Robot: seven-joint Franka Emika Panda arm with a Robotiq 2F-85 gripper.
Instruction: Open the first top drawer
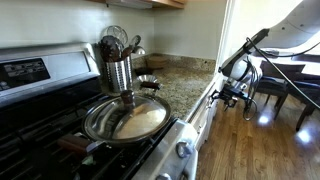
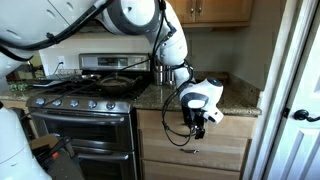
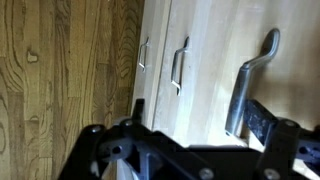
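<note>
The top drawer (image 2: 225, 127) sits under the granite counter, right of the stove. Its front is light wood and looks closed; no jars show in it. In the wrist view its metal bar handle (image 3: 248, 85) runs along the drawer front (image 3: 205, 70). My gripper (image 3: 200, 115) is open around this handle, which lies between the fingers, close to the one at the right of the frame. In both exterior views the gripper (image 2: 197, 122) (image 1: 232, 93) hangs at the drawer front just below the counter edge.
The stove (image 2: 80, 120) stands beside the drawer, with a pan (image 1: 125, 118) on top and a steel utensil holder (image 1: 118, 68) on the counter beside it. Two more cabinet handles (image 3: 178, 68) show further along. Beyond are wooden floor (image 3: 50, 70), a white door (image 2: 295, 90) and dark furniture (image 1: 280, 85).
</note>
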